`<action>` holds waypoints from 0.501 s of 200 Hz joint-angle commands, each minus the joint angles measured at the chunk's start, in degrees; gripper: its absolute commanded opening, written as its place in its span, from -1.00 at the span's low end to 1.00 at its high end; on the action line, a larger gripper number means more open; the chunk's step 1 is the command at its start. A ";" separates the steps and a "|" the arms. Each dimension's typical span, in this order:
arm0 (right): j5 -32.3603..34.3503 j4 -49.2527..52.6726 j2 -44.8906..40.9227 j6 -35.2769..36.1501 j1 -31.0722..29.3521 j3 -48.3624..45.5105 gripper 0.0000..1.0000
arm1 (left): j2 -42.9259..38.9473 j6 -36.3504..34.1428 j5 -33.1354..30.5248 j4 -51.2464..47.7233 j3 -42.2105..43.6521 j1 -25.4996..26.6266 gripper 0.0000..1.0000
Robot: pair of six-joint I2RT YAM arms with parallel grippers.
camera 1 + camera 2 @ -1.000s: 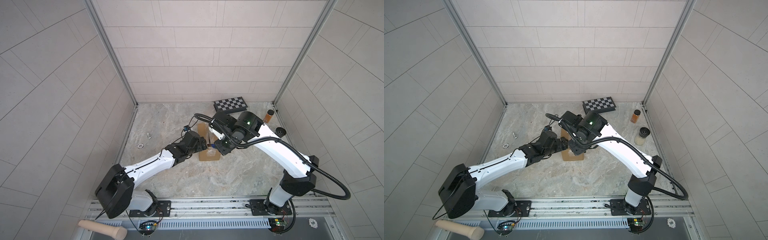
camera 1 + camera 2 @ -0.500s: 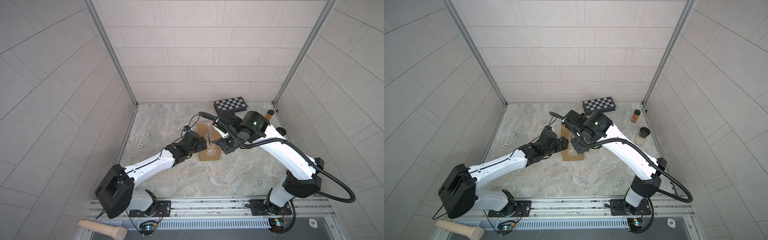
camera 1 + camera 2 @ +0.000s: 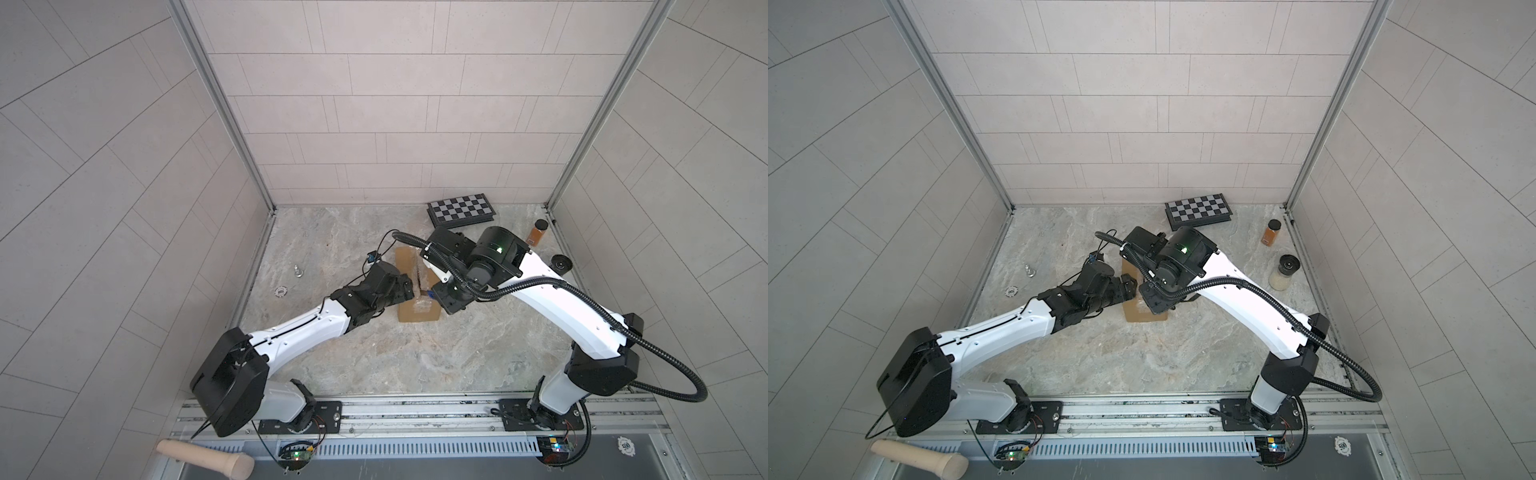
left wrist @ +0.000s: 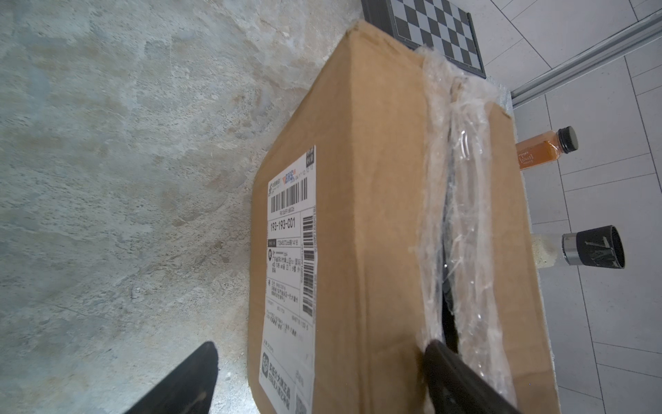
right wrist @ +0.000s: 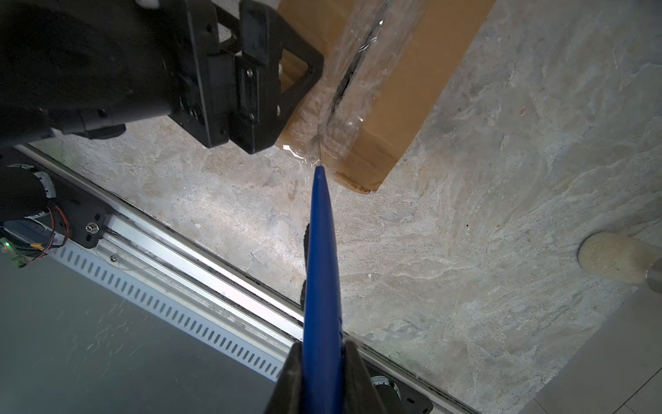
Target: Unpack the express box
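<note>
Marbled tabletop (image 3: 374, 353) bears the express box (image 4: 376, 215) just ahead of the right gripper (image 5: 322, 355), which pinches a blue cutter (image 5: 322, 251) whose blade tip (image 5: 318, 150) meets the near end of the taped seam (image 5: 344, 82) running straight away, while the left gripper (image 4: 322, 346) straddles its labelled edge, spread wide.
</note>
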State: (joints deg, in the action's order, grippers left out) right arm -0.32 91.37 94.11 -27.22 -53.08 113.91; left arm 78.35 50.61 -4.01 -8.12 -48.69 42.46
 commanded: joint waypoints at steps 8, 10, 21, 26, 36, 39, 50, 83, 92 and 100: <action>2.64 8.93 -0.46 -0.64 1.78 -1.97 -1.00 | -1.45 -2.27 1.16 -7.26 0.67 -1.91 0.87; 2.79 8.91 -0.56 -0.62 2.00 -1.90 -1.00 | -1.73 -2.45 1.26 -7.26 0.56 -2.15 0.87; 3.83 8.83 -1.29 -0.29 2.69 -0.65 -1.00 | -3.26 -3.97 1.79 -7.26 -0.29 -3.52 0.89; 4.62 8.69 -1.60 -0.37 2.97 0.19 -1.00 | -3.89 -4.83 2.04 -7.34 -0.87 -4.04 0.89; 5.83 8.12 -2.27 0.07 3.70 1.88 -1.00 | -5.22 -6.54 2.31 -7.65 -2.04 -4.93 0.91; 6.18 7.80 -2.53 0.37 3.88 2.42 -1.00 | -5.56 -6.90 2.48 -7.65 -2.41 -5.20 0.91; 8.21 5.86 -3.55 0.65 4.34 3.49 -1.00 | -6.76 -8.35 2.93 -7.74 -3.32 -6.22 0.93; 8.61 -1.22 -7.69 1.31 11.24 -2.28 -1.00 | -8.03 -11.60 4.98 -6.53 -4.06 -10.01 0.95; 7.71 -4.45 -9.19 2.31 13.39 -4.92 -1.00 | -7.99 -12.20 5.48 -6.30 -4.06 -10.77 0.95; 6.45 -7.84 -10.41 3.00 15.41 -7.10 -1.00 | -7.96 -12.64 5.66 -6.12 -3.97 -11.22 0.95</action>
State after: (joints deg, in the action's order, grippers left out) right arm 5.26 89.27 87.59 -25.76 -42.19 111.37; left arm 70.76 41.65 0.14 -13.54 -51.57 32.82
